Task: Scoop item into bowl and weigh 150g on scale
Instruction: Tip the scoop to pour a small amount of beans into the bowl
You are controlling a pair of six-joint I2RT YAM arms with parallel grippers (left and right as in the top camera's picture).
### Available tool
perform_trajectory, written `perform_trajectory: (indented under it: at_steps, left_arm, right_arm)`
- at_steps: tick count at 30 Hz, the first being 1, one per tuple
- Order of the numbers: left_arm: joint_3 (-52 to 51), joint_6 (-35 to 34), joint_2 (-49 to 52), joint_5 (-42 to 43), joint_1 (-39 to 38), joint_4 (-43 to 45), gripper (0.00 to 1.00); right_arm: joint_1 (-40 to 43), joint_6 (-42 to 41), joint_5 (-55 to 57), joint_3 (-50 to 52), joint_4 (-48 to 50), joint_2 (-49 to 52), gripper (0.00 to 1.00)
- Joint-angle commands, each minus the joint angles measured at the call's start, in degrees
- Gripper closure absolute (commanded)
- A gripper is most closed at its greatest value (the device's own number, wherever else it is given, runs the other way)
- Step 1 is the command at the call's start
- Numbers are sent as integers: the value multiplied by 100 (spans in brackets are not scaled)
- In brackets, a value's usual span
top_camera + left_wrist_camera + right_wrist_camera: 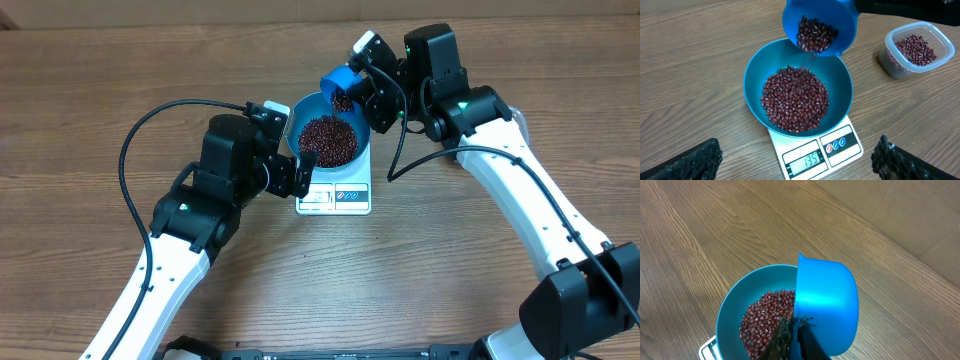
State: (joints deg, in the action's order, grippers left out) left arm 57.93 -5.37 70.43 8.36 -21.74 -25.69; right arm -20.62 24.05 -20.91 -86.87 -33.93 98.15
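Overhead: right tool (797,340) is clenching the scoop (827,305), tipping beans (795,100) into the bowl (752,80) on the scale (840,145); left tool (298,172) released.

much tucked out of sight

the bowl (751,85) covers most of the scale (842,144), whose near corner the left wrist view crops. overhead, its display (316,197) is too small to read. the right gripper (796,335) hides the scoop (827,300) handle; falling beans (807,59) blur.
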Motion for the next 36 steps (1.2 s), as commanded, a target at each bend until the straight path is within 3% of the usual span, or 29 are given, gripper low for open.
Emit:
perform_trajectory:
  at_steps: [1,26,36]
  left_arm:
    - [138,173,17,46,-4,4,0]
    - [138,173,17,46,-4,2,1]
    - [138,173,17,46,-4,4,1]
  right_arm:
    - [4,24,11,-133,42,-127,96]
    - [7,0,11,-133,-42,-127,96]
    - [11,-896,-13,-133,-37,-127,96]
